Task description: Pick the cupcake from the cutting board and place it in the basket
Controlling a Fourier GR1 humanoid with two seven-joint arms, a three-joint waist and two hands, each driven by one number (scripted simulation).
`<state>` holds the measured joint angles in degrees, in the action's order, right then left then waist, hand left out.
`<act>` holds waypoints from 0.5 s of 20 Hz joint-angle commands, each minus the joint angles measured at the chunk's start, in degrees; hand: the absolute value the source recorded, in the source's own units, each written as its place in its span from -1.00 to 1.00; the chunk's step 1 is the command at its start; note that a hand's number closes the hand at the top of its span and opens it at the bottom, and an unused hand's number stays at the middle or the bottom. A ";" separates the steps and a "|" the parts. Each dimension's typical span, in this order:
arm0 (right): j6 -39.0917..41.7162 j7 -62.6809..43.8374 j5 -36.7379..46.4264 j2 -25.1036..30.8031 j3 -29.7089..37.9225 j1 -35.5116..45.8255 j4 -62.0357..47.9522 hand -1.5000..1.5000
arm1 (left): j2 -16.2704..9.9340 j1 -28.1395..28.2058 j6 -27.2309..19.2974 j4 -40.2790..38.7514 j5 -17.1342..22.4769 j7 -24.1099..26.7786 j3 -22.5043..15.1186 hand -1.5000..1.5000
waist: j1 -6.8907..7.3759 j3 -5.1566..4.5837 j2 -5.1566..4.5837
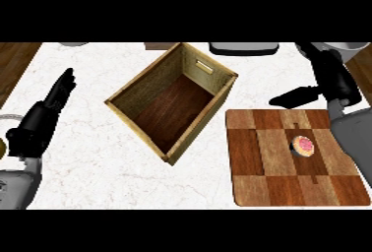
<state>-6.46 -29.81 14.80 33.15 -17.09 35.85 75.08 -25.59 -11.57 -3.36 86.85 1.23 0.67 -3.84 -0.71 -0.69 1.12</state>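
right hand (330, 74) fingers (294, 97) spread, holding nothing, cupcake (303, 145) below them on cutting board (254, 157)

White marble-patterned counter top (87, 167), rectangular wooden basket with dark wooden floor (174, 106) lying askew at its centre, checkered brown wooden cutting board (272, 167) flat at the right, just beside the basket's corner, what may be grey dishware (243, 47) at the far edge
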 commanded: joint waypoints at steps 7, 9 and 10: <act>40.51 -21.75 -17.37 11.32 -1.30 10.79 4.08 -1.00 | 1.69 0.73 -0.67 0.58 -1.18 0.63 -1.04 0.00 | 0.13 0.48 -0.54; 43.98 -22.96 -19.81 12.58 0.43 10.37 3.08 -1.00 | 0.39 1.35 0.52 2.07 -0.15 0.50 0.64 0.00 | 0.62 0.60 -0.80; 45.74 -24.94 -20.83 12.85 0.99 11.71 1.90 -1.00 | 1.32 0.12 -0.06 -0.85 -1.14 2.02 0.48 0.00 | 0.43 0.58 -0.98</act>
<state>29.74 -48.57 -0.44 43.78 -18.07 45.08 77.80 -25.10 -11.33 -3.23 87.44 0.85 1.01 -3.52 -0.38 -0.24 0.54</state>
